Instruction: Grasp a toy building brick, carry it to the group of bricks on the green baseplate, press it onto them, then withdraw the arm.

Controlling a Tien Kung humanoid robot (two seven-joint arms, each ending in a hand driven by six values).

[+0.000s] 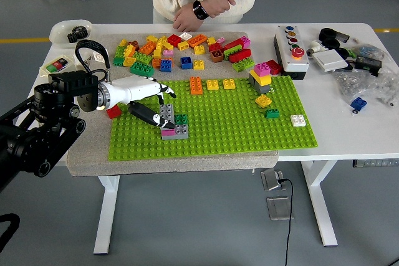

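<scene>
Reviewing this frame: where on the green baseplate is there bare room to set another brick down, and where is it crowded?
The green baseplate is bare along its near edge and through the middle, between the grey-pink stack under the left hand and the white brick. The far edge is crowded: orange and yellow bricks, the tall stack, then the loose pile beyond.

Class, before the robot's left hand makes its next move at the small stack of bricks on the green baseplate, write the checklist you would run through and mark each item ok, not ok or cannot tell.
1. Left hand is at the brick stack: ok, fingertips are on it.
2. Grey brick fully pressed down: cannot tell from this view.
3. Green baseplate lies flat on the mat: ok.
4. Withdrawal path back to the left is free: not ok, a red brick sits beside the wrist.
5. Person's hands are away from the baseplate: ok, folded at the far side.
</scene>
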